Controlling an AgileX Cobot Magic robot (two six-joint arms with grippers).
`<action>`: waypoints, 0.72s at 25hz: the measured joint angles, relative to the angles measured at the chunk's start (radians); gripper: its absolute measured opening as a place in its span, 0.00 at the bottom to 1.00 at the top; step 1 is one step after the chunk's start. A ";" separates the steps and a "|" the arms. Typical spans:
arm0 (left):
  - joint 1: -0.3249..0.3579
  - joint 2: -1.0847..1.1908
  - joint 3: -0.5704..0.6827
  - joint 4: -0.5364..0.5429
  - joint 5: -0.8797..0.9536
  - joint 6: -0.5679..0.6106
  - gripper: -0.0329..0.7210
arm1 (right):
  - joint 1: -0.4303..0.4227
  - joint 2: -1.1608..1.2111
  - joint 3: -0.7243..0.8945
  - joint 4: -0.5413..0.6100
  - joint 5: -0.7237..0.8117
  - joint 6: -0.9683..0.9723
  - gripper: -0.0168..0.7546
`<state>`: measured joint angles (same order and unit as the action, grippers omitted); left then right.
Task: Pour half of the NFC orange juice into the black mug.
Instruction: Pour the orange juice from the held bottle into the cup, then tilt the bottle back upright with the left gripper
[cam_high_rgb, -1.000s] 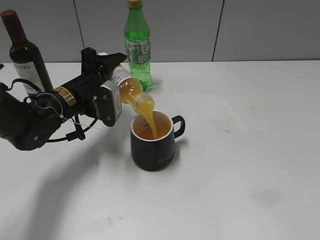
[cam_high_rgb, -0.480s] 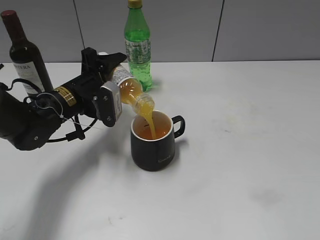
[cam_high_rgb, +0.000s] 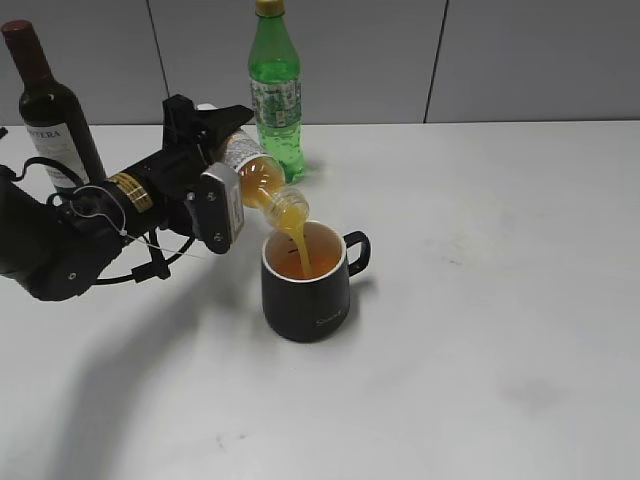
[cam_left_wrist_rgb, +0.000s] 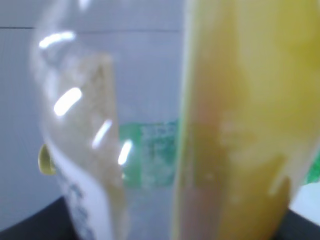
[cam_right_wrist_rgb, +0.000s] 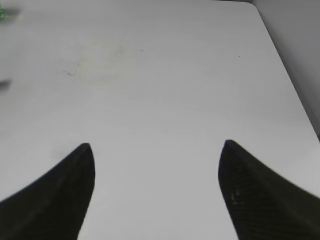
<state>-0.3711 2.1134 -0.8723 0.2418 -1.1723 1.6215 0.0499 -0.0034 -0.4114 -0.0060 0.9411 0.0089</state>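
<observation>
I have the left gripper (cam_high_rgb: 222, 170) clamped on the orange juice bottle (cam_high_rgb: 258, 178), which is tipped mouth-down just above and to the left of the black mug (cam_high_rgb: 305, 283), and a stream of juice (cam_high_rgb: 298, 248) runs from the bottle's mouth into the mug. Over the last second the bottle has hardly moved, but the juice in its neck has thinned: a second ago the neck looked full, and now the stream is narrower and the liquid in the bottle sits lower. In my left wrist view the bottle fills the frame, with clear empty plastic on one side and orange liquid on the other, so I judge that a good part has already gone out. The mug stands upright on the table (cam_high_rgb: 480, 300), handle pointing away from the bottle, with juice visible inside it well below the rim. I read this as close to the half mark, so I should be ready to tip the bottle back upright soon. The green soda bottle (cam_high_rgb: 275, 90) stands behind the mug and the wine bottle (cam_high_rgb: 50, 105) far to its left, both untouched. My right gripper (cam_right_wrist_rgb: 155, 190) hangs spread apart over bare table, holding nothing.
</observation>
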 joint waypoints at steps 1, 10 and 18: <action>0.000 0.000 0.000 0.000 0.000 0.000 0.66 | 0.000 0.000 0.000 0.000 0.000 0.000 0.78; 0.000 0.000 0.000 -0.002 -0.001 0.000 0.66 | 0.000 0.000 0.000 0.000 0.000 0.000 0.78; 0.000 0.000 -0.001 -0.011 -0.006 -0.046 0.66 | 0.000 0.000 0.000 0.000 0.000 0.000 0.78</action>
<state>-0.3711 2.1134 -0.8735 0.2312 -1.1787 1.5758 0.0499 -0.0034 -0.4114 -0.0060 0.9411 0.0089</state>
